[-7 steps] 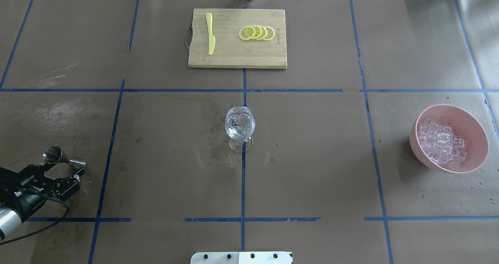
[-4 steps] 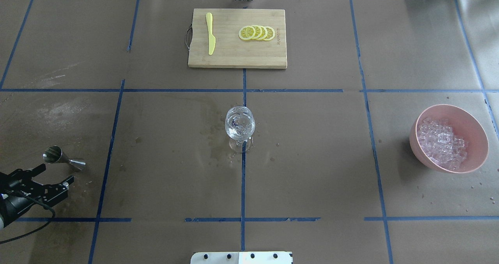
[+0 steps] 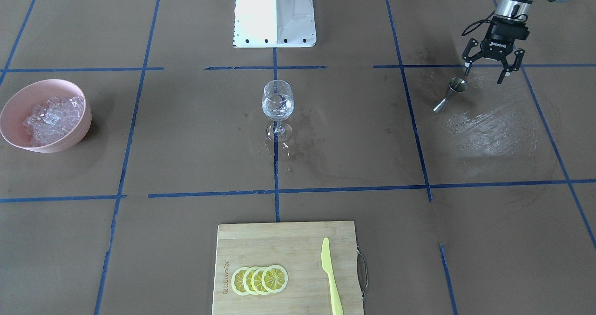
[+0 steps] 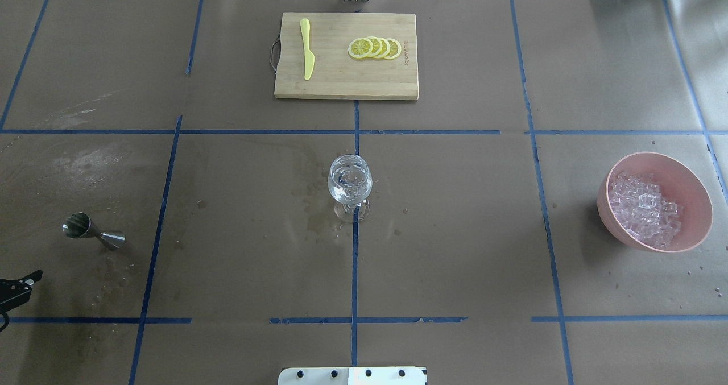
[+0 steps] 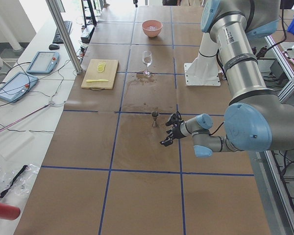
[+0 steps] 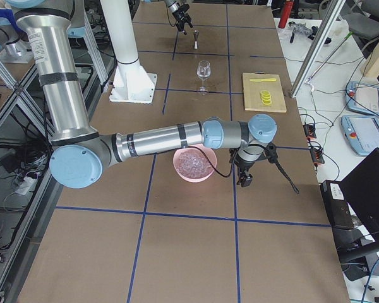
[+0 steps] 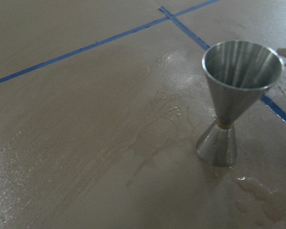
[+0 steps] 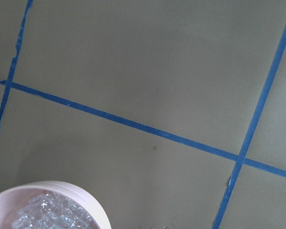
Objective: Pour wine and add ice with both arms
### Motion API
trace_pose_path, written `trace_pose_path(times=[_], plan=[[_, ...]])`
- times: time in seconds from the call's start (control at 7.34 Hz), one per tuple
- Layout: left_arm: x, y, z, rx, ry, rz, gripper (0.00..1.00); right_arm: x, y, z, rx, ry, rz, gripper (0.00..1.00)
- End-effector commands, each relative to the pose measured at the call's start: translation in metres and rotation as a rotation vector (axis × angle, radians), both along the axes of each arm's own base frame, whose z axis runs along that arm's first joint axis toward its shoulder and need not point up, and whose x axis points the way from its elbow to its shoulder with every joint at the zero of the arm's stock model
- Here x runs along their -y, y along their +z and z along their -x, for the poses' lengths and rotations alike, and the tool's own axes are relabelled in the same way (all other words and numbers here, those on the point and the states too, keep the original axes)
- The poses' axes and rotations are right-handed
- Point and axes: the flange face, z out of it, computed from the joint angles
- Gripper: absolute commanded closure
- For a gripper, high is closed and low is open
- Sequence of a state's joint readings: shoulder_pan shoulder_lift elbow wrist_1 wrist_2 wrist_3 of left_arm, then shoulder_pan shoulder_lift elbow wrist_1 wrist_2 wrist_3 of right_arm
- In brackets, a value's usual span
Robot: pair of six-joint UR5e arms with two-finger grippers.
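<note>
The ice (image 4: 642, 208) lies heaped in a pink bowl (image 4: 695, 203), well apart from the glass (image 4: 350, 180) on the robot's right. The right arm (image 6: 158, 140) stretches low and nearly level past the bowl's outer side. Its wrist bends down past the bowl's rim, on the side away from the glass. The right pincer (image 6: 245, 178) hangs there just beside the bowl, not over the ice. Its wrist view shows only a piece of the bowl's rim and ice at the lower corner. The pincer is open wide.

The glass stands upright mid-table (image 4: 455, 231) amid wet spots, with clear contents in its bowl.

Well apart from the glass on the robot's left, a steel jigger (image 3: 450, 93) stands upright on a wet patch. The left arm (image 5: 240, 63) folds down from the robot's side with its forearm low. The left pincer (image 3: 487, 72) is spread wide and grips nothing. It is near the jigger, farther from the glass, and clear of it.

Beyond the glass, on the side away from the robot, a board (image 4: 346, 83) carries lemon slices (image 4: 375, 48) and a yellow knife (image 4: 307, 49).
</note>
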State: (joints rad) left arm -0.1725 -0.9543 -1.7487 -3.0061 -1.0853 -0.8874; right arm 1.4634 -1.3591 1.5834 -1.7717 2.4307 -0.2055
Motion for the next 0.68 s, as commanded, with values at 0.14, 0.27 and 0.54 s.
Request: trace_pose_path(times=[0.14, 0.27, 0.54], plan=[[0.018, 0.015, 0.042, 0.039, -0.001, 0.062, 0.01, 0.0, -0.009, 0.0, 0.001, 0.001, -0.018, 0.0], [0.033, 0.008, 0.059, 0.055, -0.041, 0.019, 0.01, -0.001, -0.013, 0.0, 0.002, 0.003, -0.025, 0.0], [0.042, 0.002, 0.075, -0.031, 0.025, 0.111, 0.01, -0.001, -0.016, 0.0, 0.001, 0.018, -0.014, 0.0]])
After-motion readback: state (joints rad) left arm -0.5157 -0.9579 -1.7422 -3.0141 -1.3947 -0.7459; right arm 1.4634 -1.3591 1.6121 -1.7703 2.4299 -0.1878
